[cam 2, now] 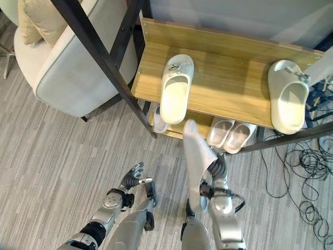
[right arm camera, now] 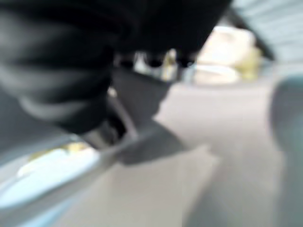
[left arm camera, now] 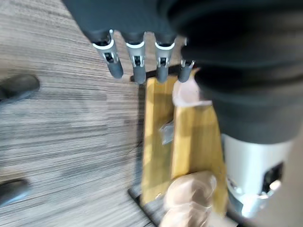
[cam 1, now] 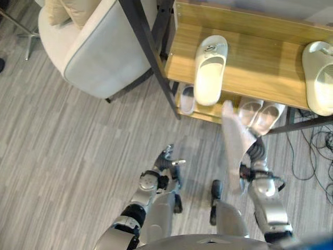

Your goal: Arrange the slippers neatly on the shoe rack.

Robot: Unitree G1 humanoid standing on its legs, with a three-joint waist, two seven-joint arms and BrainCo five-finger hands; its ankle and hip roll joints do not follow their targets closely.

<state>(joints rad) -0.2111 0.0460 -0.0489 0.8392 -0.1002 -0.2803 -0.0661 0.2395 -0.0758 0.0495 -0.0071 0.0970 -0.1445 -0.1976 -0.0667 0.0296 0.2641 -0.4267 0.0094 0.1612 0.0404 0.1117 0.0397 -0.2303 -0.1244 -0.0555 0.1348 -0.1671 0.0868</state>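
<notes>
Right hand holds slipper end-up below rack edge; free slot ahead on top shelf.

Left eye view: right hand [cam 1: 248,165] is curled on the pale slipper [cam 1: 235,140], long axis running up from the hand toward the rack [cam 1: 260,49]. Beyond its tip the top shelf has open wood between a shelved slipper [cam 1: 210,67] ahead-left and another [cam 1: 320,75] ahead-right. A pair [cam 1: 260,114] sits on the lower shelf just past the held one. Left hand [cam 1: 169,162] hangs low, farther off.
Right eye view: same layout; armchair [cam 2: 67,73] well clear to the left.
Left wrist view: fingers [left arm camera: 137,59] straight, empty.
Right wrist view: too blurred to read.
</notes>
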